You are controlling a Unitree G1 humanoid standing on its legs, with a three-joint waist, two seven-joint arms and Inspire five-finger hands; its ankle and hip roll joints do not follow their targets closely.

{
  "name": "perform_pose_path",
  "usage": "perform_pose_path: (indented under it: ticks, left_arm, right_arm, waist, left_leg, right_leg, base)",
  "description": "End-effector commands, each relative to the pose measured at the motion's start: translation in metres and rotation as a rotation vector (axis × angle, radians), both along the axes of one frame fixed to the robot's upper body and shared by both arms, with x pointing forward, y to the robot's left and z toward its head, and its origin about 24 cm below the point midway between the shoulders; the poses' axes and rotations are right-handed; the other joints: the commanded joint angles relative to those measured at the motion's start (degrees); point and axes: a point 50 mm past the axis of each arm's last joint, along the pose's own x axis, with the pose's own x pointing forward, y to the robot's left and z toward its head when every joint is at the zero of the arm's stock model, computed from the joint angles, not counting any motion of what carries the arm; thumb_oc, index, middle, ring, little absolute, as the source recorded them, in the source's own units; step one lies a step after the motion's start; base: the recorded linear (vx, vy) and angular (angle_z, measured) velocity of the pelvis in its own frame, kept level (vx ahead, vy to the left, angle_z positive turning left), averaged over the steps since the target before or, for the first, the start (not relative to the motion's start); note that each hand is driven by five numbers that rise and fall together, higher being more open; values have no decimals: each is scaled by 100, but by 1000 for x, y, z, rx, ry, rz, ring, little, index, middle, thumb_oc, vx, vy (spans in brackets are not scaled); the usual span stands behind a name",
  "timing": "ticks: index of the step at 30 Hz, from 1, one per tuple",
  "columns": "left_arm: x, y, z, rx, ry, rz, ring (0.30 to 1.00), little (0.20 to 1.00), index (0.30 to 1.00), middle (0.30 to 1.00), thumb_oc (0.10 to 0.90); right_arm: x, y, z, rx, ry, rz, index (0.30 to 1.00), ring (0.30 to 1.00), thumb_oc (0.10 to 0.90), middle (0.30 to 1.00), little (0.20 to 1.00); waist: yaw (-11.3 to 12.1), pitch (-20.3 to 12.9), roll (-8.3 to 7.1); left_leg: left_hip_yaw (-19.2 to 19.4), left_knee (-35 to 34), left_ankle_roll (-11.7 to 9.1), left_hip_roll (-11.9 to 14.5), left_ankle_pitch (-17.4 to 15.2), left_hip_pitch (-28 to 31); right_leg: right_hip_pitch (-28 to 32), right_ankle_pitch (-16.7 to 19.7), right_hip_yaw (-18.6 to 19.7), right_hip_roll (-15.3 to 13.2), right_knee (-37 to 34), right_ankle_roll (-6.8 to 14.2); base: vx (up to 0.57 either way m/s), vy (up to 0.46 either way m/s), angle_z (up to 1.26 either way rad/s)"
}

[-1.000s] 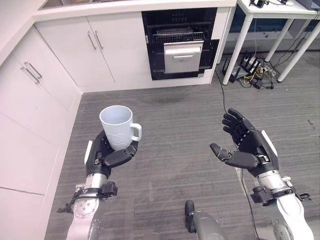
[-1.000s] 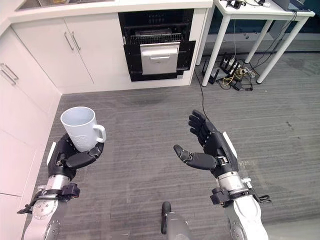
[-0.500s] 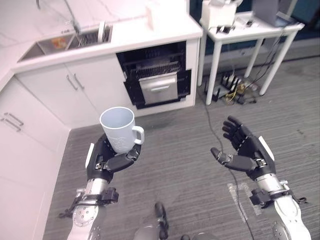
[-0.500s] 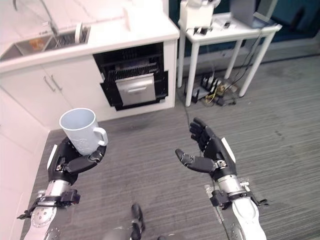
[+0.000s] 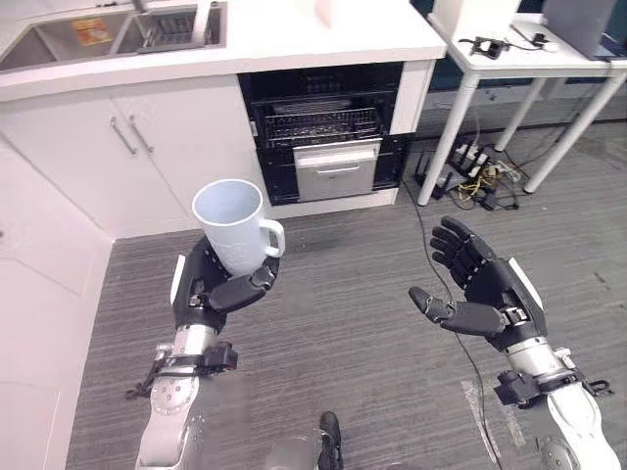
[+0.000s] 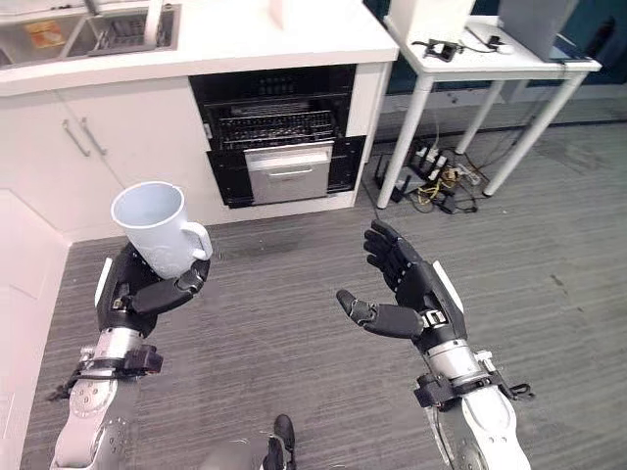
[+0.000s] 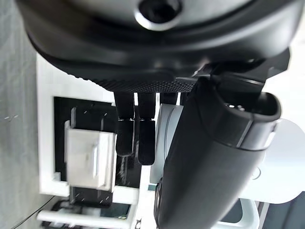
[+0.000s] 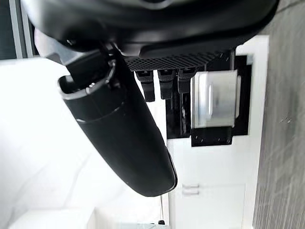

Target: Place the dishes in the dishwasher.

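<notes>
I take the open dishwasher under the white countertop as my landmark. To its left, along the same counter front, stand white cabinet doors with bar handles, and above them a sink is set into the counter.

My left hand is held up over the grey floor, nearer to me than the dishwasher and a little left of it. Its fingers and thumb are curled round a white mug, which sits upright, open mouth up, with its handle turned toward my right side. The mug is well apart from the dishwasher. In the left wrist view my thumb lies across the mug's pale side.

The dishwasher itself shows a dark cavity with a wire rack pulled partly forward and a silver panel below it.

My right hand hovers nearer to me than the dishwasher and off to its right, palm turned inward, fingers spread and relaxed, thumb standing out, holding nothing.

Right of the dishwasher stands a white table, with a cluster of plugs and cables on the floor beneath it.
</notes>
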Motion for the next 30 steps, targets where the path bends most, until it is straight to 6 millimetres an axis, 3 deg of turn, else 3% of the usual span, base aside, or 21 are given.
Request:
perform_pose_path:
  ticks: [1,3,4,6,8,10,11,12,14,18,22,26,30]
  left_arm:
    - [-13,6,43,67,-219,-13,300,300,300,300,400]
    - [-12,5,42,52,-208,-31,300,300,300,300,400]
    - [-12,4,41,60,-206,-35,300,300,300,300,400]
    - [-10,1,39,66,-193,-19,300,300,300,300,400]
    - [-5,3,40,41,-188,13,300,300,300,300,400]
    - [-3,6,41,27,-191,36,300,300,300,300,400]
    - [-3,7,42,30,-192,45,300,300,300,300,400]
    - [-5,8,43,36,-190,53,300,300,300,300,400]
    - [-6,8,43,48,-183,72,300,300,300,300,400]
    - [-9,9,41,60,-169,76,300,300,300,300,400]
    - [-11,11,40,52,-156,73,300,300,300,300,400]
    - [-15,13,35,13,-122,76,300,300,300,300,400]
    - [-17,13,31,-5,-110,71,300,300,300,300,400]
  right_arm:
    - [0,1,27,31,-182,-23,900,900,800,900,900]
    - [0,4,24,43,-176,-30,900,900,800,900,900]
    - [0,5,23,50,-174,-31,900,900,800,900,900]
    - [2,10,21,60,-168,-23,900,900,800,900,900]
    - [4,11,19,53,-166,-17,900,900,800,900,900]
    - [3,6,20,49,-172,-17,900,900,800,900,900]
    - [3,3,22,51,-181,-13,900,900,800,900,900]
    - [3,1,25,57,-193,-1,900,900,800,900,900]
    - [4,6,29,60,-202,39,900,900,800,900,900]
    - [5,12,31,36,-197,36,900,900,800,900,900]
    - [10,15,35,43,-201,35,900,900,800,900,900]
    - [12,14,35,38,-190,51,900,900,800,900,900]
    - [9,10,34,38,-170,45,900,900,800,900,900]
  waist:
    - [6,-717,4]
    - [-55,-742,-2]
    - [-103,-726,27]
    - [-187,-640,89]
    - [-208,-602,121]
    - [-253,-526,148]
    - [-293,-454,114]
    - [-330,-391,47]
    - [-381,-346,4]
    - [-357,-457,-54]
    - [-341,-548,-91]
    - [-357,-607,-48]
    - [-387,-650,-87]
  left_leg:
    - [-490,-143,-868,575,-461,-127]
    - [-547,-143,-736,466,-594,9]
    - [-592,-143,-680,436,-672,100]
    - [-649,-143,-627,385,-783,321]
    - [-689,-143,-683,395,-766,395]
    - [-671,-143,-766,475,-796,523]
    - [-576,-143,-811,517,-849,628]
    - [-446,-143,-839,518,-933,730]
    - [-366,-143,-816,511,-1138,908]
    - [-408,-143,-860,555,-1260,971]
    - [-287,-143,-979,781,-1344,1182]
    - [-364,-143,-1149,982,-1311,1449]
    - [-359,-143,-1285,1094,-947,1577]
  right_leg:
    - [-272,510,-101,177,-82,201]
    - [-257,1337,-107,199,197,398]
    - [-583,1565,0,250,980,437]
    - [-1343,1585,49,290,2178,340]
    - [-1411,1243,-151,205,1414,218]
    - [-1325,1145,-401,83,393,130]
    - [-1416,1187,-435,-71,-82,142]
    - [-1778,1269,-356,-369,-82,220]
    - [-2343,1581,-23,-688,-82,380]
    - [-2401,1509,209,-765,-82,501]
    - [-2288,1408,91,-722,-82,543]
    - [-2142,1235,56,-437,-82,331]
    - [-1999,1085,98,-206,-82,85]
  base:
    - [204,199,11]
    - [194,242,8]
    - [153,236,29]
    - [172,218,36]
    - [154,68,0]
    - [158,-103,8]
    - [157,-240,-2]
    - [133,-251,5]
    - [203,-305,4]
    - [205,-333,21]
    - [222,-412,36]
    - [225,-377,-9]
    - [193,-320,-40]
